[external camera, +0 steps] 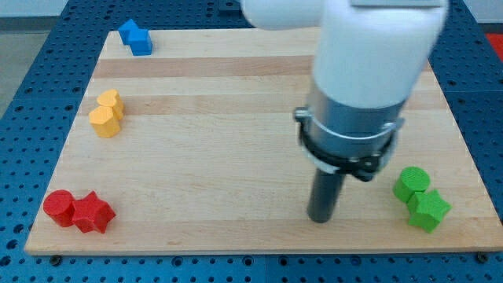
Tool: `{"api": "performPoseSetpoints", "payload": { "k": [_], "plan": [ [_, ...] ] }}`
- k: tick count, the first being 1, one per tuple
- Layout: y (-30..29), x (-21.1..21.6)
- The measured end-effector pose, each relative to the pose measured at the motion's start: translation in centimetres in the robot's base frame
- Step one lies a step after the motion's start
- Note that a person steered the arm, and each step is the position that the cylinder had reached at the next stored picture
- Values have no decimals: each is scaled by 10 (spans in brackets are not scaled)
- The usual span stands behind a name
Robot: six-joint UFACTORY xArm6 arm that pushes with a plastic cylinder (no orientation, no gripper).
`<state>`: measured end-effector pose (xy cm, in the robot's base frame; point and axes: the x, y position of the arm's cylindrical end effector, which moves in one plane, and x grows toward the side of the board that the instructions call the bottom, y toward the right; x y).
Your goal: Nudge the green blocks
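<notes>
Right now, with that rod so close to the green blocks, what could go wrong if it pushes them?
My tip sits to the view's left of the two green blocks, which lie near the board's right and bottom edges. A push toward the view's right could slide them off the board. The blocks touch each other, so nudging one may send the other off at an angle.

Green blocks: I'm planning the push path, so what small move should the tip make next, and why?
Probably slide my tip toward the view's right. The green round block and the green block touching it sit together near the board's right edge, level with the tip, with bare wood between. A short rightward slide should meet them.
</notes>
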<state>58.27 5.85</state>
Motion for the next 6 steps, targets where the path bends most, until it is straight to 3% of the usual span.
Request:
{"api": "performPoseSetpoints", "payload": {
  "k": [1, 2, 4, 6],
  "plan": [
    [-2, -50],
    [43, -96],
    [81, -101],
    [148, -177]
  ]
}}
